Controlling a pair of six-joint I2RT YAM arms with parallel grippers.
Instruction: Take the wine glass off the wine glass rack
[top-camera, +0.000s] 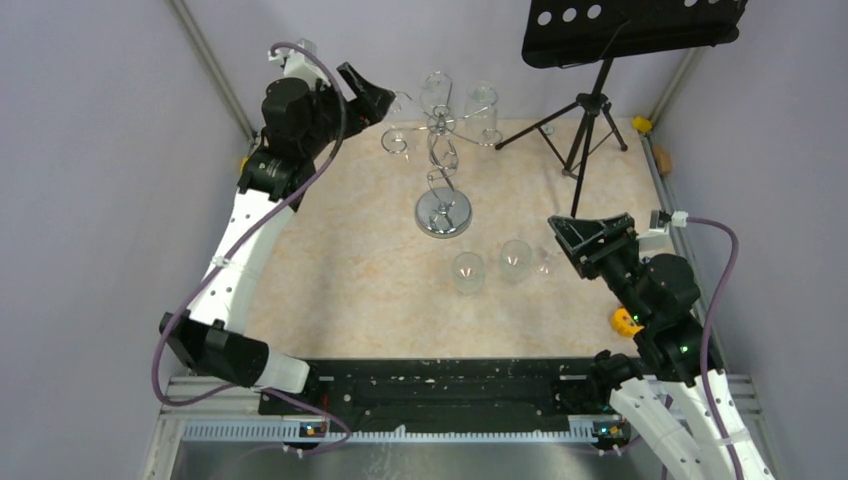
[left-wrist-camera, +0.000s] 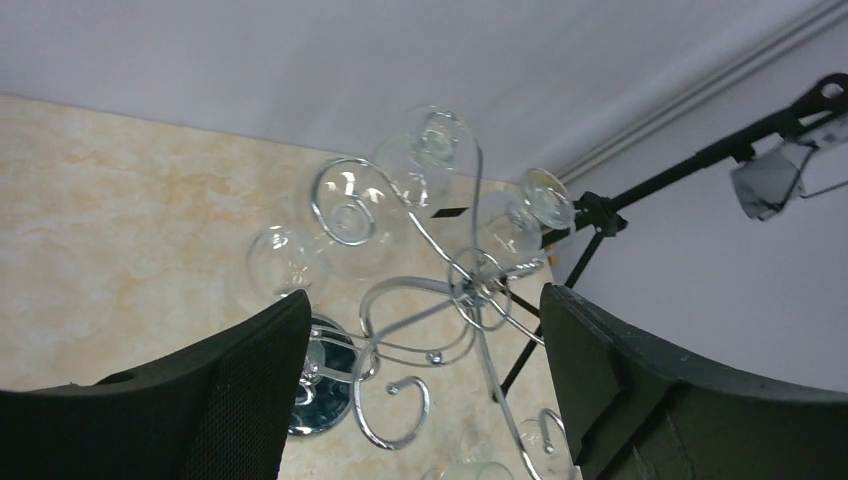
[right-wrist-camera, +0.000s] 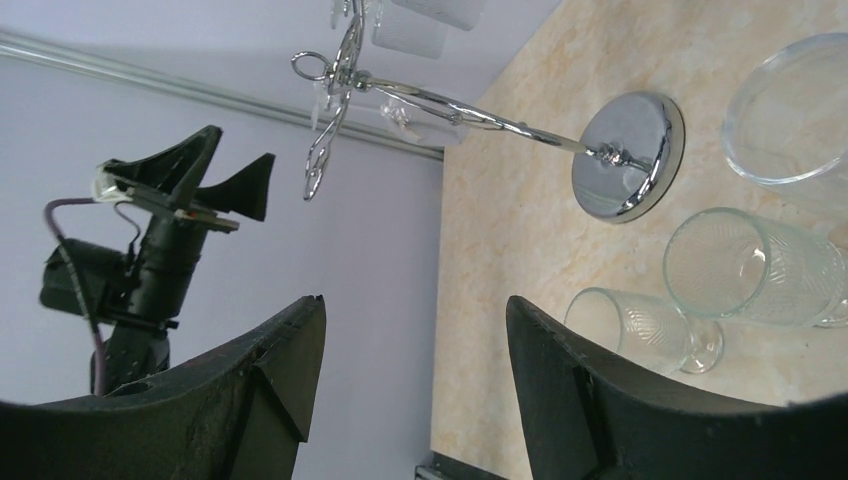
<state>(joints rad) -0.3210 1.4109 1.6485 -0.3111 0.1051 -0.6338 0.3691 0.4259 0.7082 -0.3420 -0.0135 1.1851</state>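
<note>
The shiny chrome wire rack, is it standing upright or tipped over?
Upright. The shiny chrome wire rack rests its round mirrored base flat on the beige table, with its twisted stem rising straight above.

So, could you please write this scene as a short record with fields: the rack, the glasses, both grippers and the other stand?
rack: wine glass rack, upright, round chrome base down
on rack: hanging wine glasses on the curled arms on top
off rack: standing glasses, in front of the rack's base
left gripper: open, empty, raised beside the rack's left arms
right gripper: open, empty, next to the standing glasses
background: black music stand, far right
</note>
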